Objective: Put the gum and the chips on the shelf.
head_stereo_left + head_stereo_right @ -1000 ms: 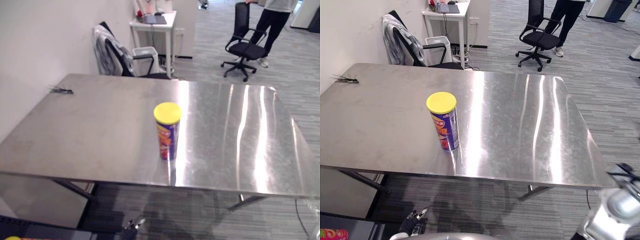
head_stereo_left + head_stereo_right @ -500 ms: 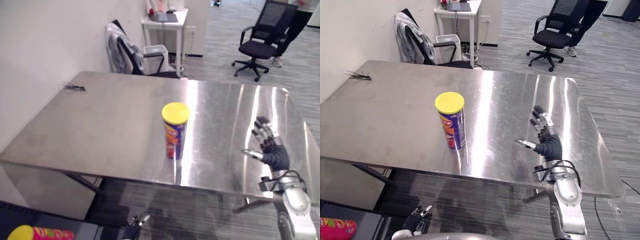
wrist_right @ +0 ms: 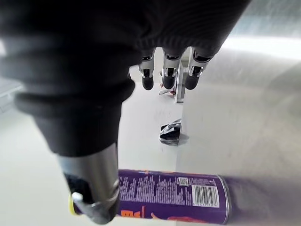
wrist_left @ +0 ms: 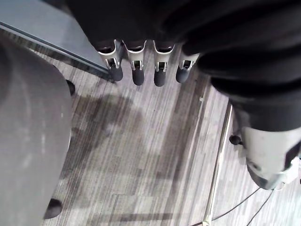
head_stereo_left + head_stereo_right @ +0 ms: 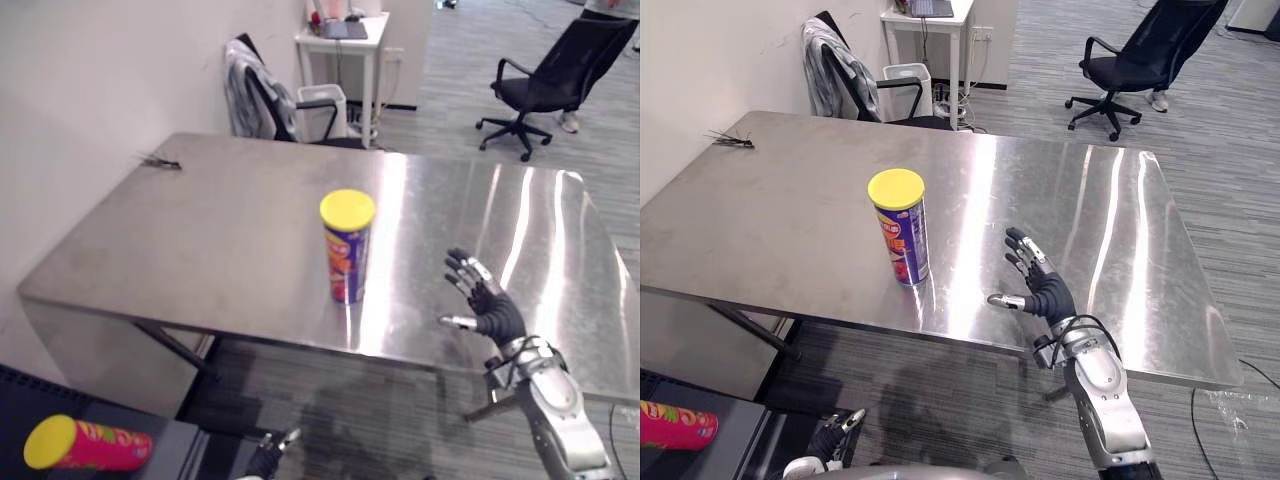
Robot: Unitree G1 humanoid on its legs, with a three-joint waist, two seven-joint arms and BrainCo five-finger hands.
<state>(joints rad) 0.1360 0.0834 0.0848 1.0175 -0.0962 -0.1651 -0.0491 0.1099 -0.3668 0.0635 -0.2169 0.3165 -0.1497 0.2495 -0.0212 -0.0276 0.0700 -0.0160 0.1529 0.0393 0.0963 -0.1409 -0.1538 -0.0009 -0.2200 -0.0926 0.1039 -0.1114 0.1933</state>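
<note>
Right robot hand open, empty, near chips can, left robot hand open, pink can cropped

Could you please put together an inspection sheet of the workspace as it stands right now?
Surface: steel table, shiny, with two items on it.
Job's things: purple chips can with a yellow lid, upright near the front edge; red can on its side on a dark low surface at the lower left.
Clutter: small dark object at the table's far left corner.
Hands: right hand open, fingers spread, above the table to the right of the purple chips can, not touching it; left hand open, fingers straight, down over the carpet.
Cables: nothing seen on the table.
Surroundings: chair draped with a grey jacket, white side table, black office chair.
</note>
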